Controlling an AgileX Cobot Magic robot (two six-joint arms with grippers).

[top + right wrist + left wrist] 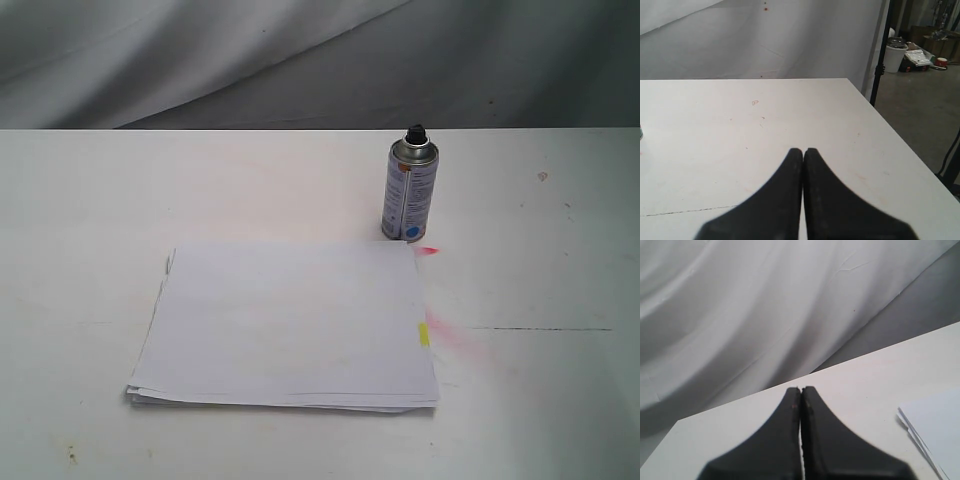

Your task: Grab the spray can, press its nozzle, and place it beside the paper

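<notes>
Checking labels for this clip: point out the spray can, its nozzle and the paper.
spray can (pixel 408 195), exterior view, on the printed label.
nozzle (pixel 415 131), exterior view, on the black button.
paper (pixel 290 320), exterior view, top sheet's middle.

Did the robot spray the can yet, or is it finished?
Hard to say. Done: the can stands upright by the paper's corner, and pink marks stain the table there. In hand: nothing; the left claw and right claw are shut and empty. Left: if it hasn't started, everything: grab, press, set down.
</notes>
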